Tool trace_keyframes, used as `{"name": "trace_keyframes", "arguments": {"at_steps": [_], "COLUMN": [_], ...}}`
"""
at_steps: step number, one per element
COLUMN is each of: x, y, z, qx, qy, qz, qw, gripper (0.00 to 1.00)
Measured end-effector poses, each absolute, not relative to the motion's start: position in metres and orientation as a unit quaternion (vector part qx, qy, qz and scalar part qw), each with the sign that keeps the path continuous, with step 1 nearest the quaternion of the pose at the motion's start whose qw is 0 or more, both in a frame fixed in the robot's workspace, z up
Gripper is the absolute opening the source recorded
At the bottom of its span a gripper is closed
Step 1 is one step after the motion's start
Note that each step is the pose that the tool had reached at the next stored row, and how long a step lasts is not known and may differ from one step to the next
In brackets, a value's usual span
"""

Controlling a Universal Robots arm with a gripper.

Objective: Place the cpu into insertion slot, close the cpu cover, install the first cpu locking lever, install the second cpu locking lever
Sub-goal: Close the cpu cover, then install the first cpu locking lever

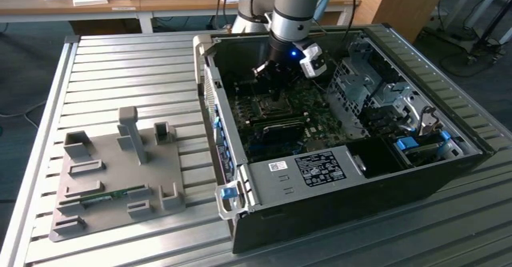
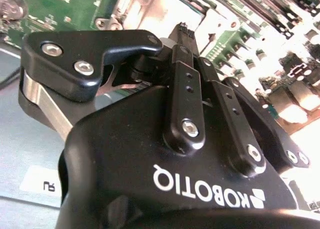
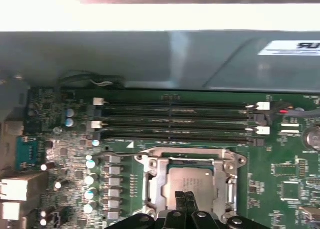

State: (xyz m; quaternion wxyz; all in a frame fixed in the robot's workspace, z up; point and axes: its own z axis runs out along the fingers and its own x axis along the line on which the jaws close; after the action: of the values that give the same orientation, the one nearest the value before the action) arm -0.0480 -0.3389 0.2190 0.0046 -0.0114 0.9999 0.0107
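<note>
My claw (image 3: 185,196), pinched together, hangs just over the cpu (image 3: 196,180). The cpu cover (image 3: 155,183) lies framing it.

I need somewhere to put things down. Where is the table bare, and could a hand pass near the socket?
Bare slats on the table, bordered by its far edge, the grey fixture and the case wall. Inside the case it is crowded: the gripper hangs just over the cpu, memory slots and capacitors close by.
</note>
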Motion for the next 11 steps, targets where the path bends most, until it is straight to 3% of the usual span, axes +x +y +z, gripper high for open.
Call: {"name": "trace_keyframes", "arguments": {"at_steps": [11], "x": [-0.0452], "y": [-0.3389], "z": [0.2208], "qx": [-0.011], "qy": [1.0], "qz": [0.011], "qw": [0.005], "gripper": [0.11]}}
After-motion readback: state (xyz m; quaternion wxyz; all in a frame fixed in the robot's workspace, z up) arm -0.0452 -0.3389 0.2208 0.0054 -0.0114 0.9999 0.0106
